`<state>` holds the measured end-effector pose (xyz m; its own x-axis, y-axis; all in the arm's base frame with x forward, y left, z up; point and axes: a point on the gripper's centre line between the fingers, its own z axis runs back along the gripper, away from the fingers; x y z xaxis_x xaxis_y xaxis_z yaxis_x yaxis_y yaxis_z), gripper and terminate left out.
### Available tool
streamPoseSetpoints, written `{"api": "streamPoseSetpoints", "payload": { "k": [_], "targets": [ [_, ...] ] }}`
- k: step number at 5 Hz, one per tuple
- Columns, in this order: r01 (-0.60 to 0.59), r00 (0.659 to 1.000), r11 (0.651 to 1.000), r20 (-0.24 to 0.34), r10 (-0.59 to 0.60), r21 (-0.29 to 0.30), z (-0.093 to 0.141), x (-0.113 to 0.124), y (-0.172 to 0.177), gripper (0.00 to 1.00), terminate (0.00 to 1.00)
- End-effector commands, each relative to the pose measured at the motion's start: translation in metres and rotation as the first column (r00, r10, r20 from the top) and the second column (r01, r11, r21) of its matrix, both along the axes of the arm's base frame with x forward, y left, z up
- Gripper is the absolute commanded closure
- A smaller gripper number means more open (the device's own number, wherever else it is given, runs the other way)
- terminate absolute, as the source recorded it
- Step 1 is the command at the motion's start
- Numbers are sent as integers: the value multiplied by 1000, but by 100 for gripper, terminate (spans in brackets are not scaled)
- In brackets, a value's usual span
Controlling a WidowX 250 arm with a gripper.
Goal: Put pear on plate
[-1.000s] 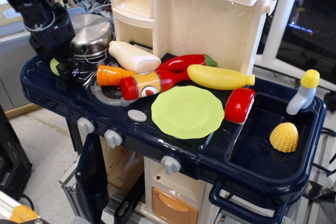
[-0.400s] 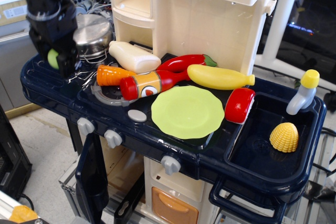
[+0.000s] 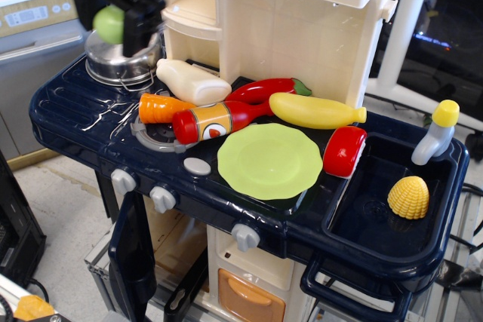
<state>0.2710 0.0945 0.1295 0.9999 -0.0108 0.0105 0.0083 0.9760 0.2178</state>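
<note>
The pale-green pear (image 3: 110,24) is held in my black gripper (image 3: 113,22), high at the upper left, above the steel pot. The gripper is shut on the pear and looks motion-blurred. The lime-green plate (image 3: 269,161) lies flat on the dark blue toy kitchen counter, well to the right of and below the gripper. Nothing lies on the plate.
A steel pot (image 3: 122,65) stands under the gripper. A white bottle (image 3: 192,81), carrot (image 3: 160,107), ketchup bottle (image 3: 215,119), red pepper (image 3: 266,88), yellow banana (image 3: 315,110) and a red item (image 3: 344,151) ring the plate. The sink (image 3: 385,209) holds a corn (image 3: 408,197). The cream cabinet (image 3: 279,20) rises behind.
My gripper has lifted the pear from the counter's left edge and carried it up and to the right, over the pot. Nothing else moved.
</note>
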Motion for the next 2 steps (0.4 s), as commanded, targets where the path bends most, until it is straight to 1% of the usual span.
{"api": "streamPoseSetpoints", "payload": {
  "k": [1, 2],
  "targets": [
    [-96, 984, 981, 135, 120, -166, 21, 1, -75, 100, 0],
    [-87, 977, 978, 178, 121, -187, -4, 3, -119, 100, 0]
  ]
}}
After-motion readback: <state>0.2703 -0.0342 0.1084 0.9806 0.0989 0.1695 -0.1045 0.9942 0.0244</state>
